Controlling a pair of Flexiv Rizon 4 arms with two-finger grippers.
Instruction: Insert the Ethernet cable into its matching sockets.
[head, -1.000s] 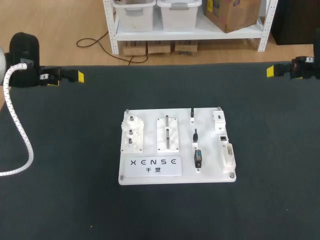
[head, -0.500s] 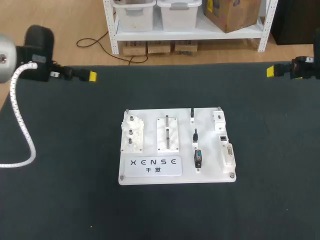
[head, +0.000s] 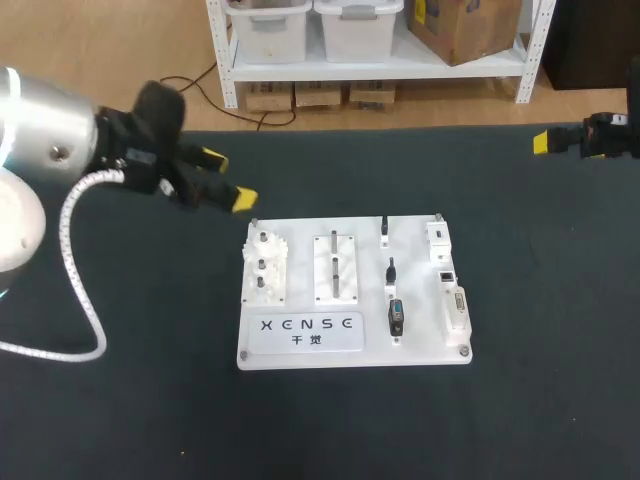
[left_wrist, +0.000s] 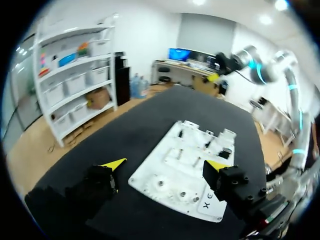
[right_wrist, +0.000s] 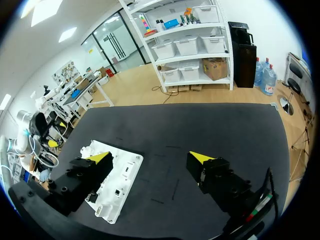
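Left jaws wide, near corner of white board, right jaws wide, well apart.

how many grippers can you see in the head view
2. The left gripper hangs by the far left corner of the white board; the right gripper is at the far right edge of the table.

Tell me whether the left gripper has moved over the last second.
Yes. The left gripper has swung from the table's far-left edge toward the white board's far-left corner.
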